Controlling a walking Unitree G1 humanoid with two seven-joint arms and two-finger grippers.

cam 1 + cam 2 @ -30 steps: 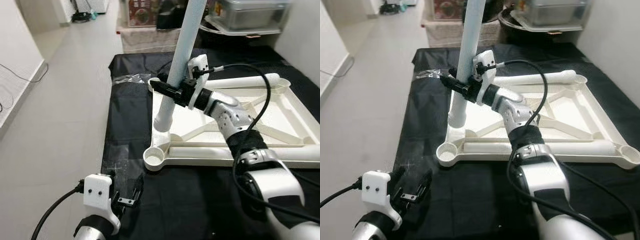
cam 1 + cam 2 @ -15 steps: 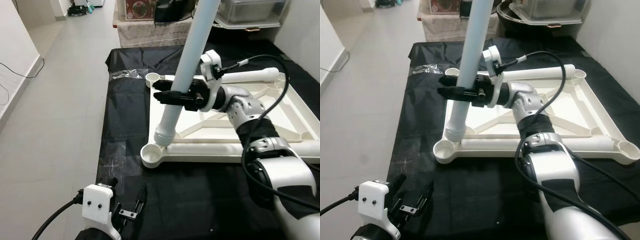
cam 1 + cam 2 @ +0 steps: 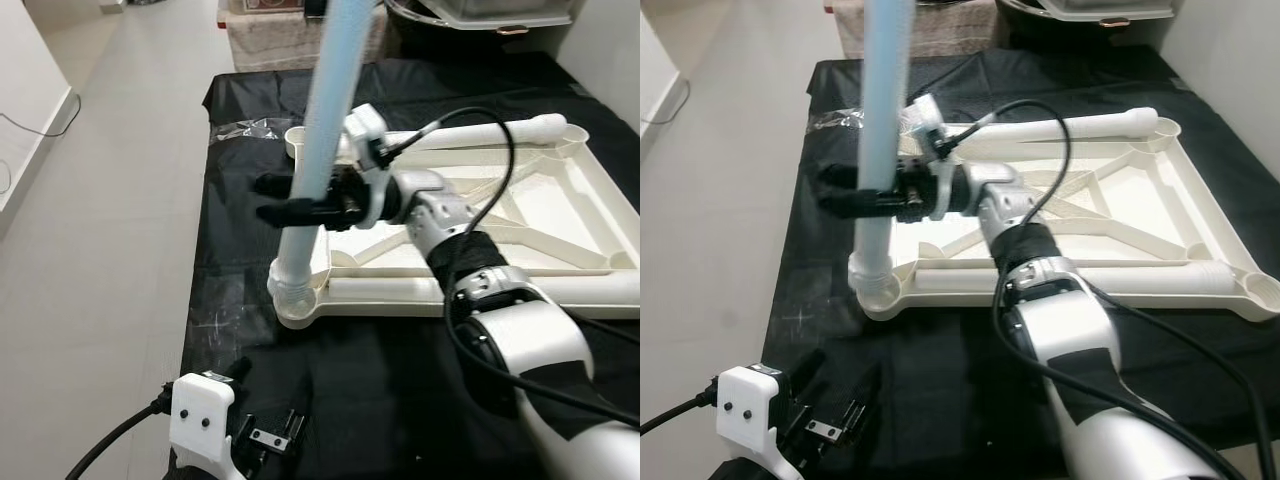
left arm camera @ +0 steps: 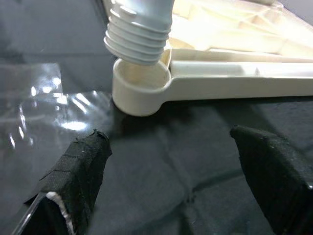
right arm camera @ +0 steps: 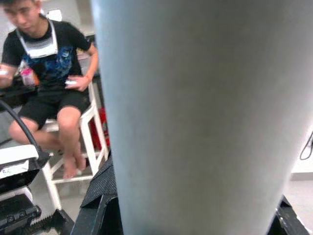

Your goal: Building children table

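Gripping the pale blue leg (image 3: 318, 130), the right gripper (image 3: 283, 198) held it nearly upright, threaded end just above the corner socket (image 4: 142, 83) below; left gripper (image 4: 171, 191) spread.

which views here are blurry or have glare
Right wrist view: the pale blue leg sits too close, soft and featureless. Left wrist view: glare on the plastic sheet, black fingers fairly sharp. Eye views: mostly sharp, leg top slightly smeared.

No text, label, brand, number or sign can be read on anything
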